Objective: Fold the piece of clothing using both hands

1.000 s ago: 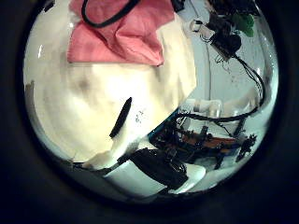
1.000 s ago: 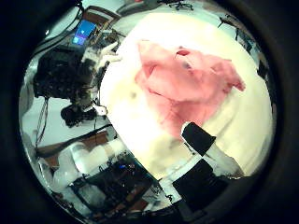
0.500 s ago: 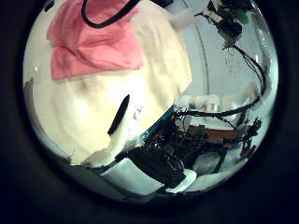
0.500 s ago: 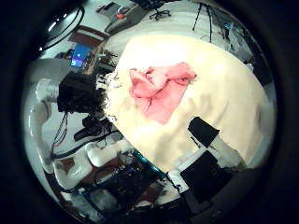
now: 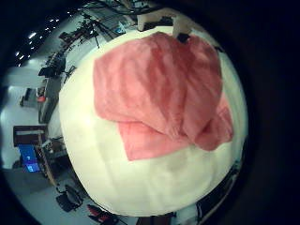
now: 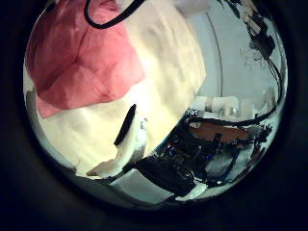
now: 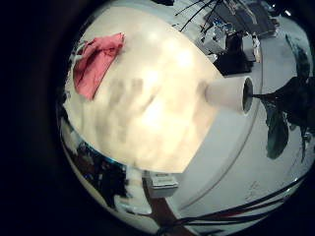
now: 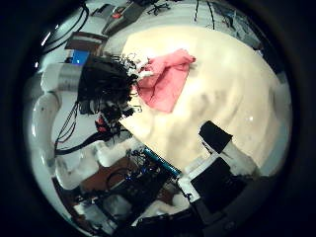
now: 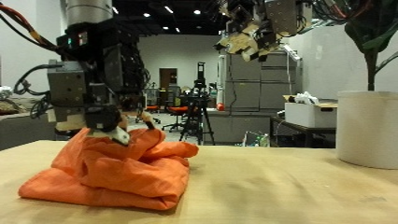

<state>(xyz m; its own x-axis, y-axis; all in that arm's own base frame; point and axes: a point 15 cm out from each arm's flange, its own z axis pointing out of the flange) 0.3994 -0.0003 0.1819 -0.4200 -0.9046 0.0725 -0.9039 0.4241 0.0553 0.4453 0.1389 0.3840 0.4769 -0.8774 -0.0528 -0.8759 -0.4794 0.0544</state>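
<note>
From the outside view I see the crumpled orange-pink cloth garment (image 9: 119, 173) lying in a loose heap on the pale beige table surface (image 9: 286, 191). The left hand (image 9: 102, 89) stands right on top of the heap; its fingertips (image 9: 120, 133) touch the upper folds, but I cannot tell if they pinch the cloth. The right hand (image 9: 259, 28) hangs high above the table, well apart from the garment, fingers loosely curled and holding nothing. A white cylindrical plant pot (image 9: 367, 128) stands at the table's far edge, and behind is a large workshop room with ceiling lights.

In the left little finger side palm view, the garment (image 5: 159, 94) fills much of the picture, so it is close to this palm, with the table (image 5: 159, 178) around it.

In the right thumb side palm view, the left hand (image 8: 104, 84) sits at the edge of the garment (image 8: 163, 79).

In the right little finger side palm view, the pot (image 7: 228, 95) is on the table.
</note>
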